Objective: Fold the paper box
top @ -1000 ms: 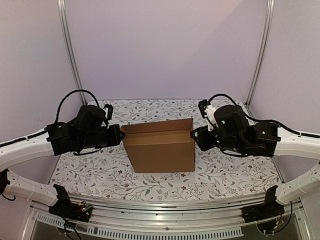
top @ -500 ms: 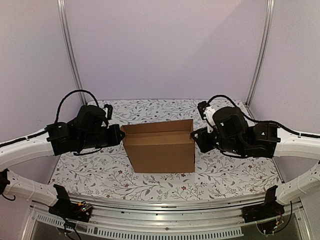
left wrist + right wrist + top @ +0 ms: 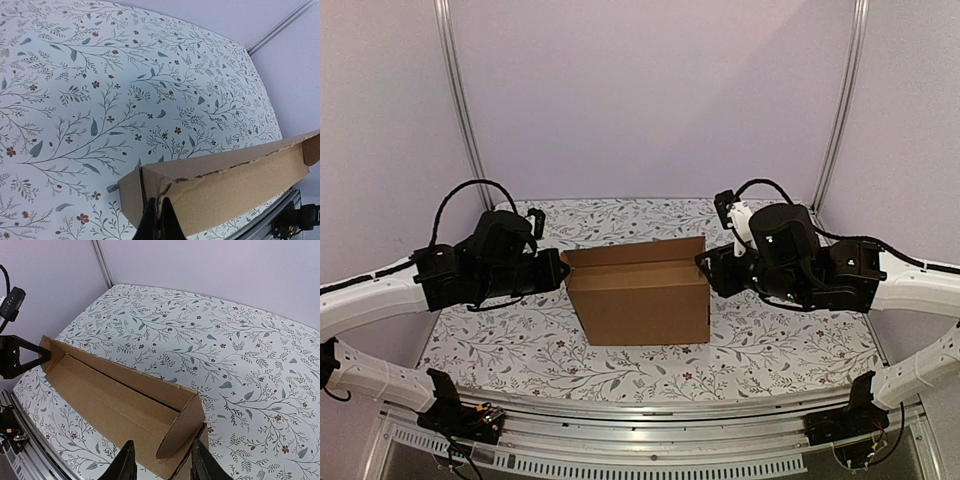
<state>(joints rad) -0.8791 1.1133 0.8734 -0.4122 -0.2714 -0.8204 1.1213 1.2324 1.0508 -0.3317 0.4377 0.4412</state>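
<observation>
Near side of the paper box point(image 3: 645, 300): metal rail point(image 3: 640, 428) along the table's edge, arm bases point(image 3: 450, 408) toward either end. A strip of floral table point(image 3: 520, 350) lies betw. rail and box.

Box: brown corrugated, stands mid-table, long front wall facing the rail. Top open, back wall a bit higher than the front. R wrist view shows a long panel lying along the inside.

L of box: left gripper point(image 3: 159, 220) at the top L corner, arm coming in roughly level. Fingers pressed together w/ the box's thin end wall nipped betw. them at the corner crease. Raw corrugated edge runs off from the tips toward the box's R end.

R of box: right gripper point(image 3: 163, 447) at the top R corner. Fingers point(image 3: 126, 462) apart, one each side of the rounded end flap point(image 3: 180, 422), which leans inward. Gap visible on the inner side. Outer-side contact: can't tell. Not clamped.

Behind box: more floral table, then plain lilac back wall point(image 3: 650, 100) w/ upright metal posts point(image 3: 460, 100), one beyond each end of the box.
</observation>
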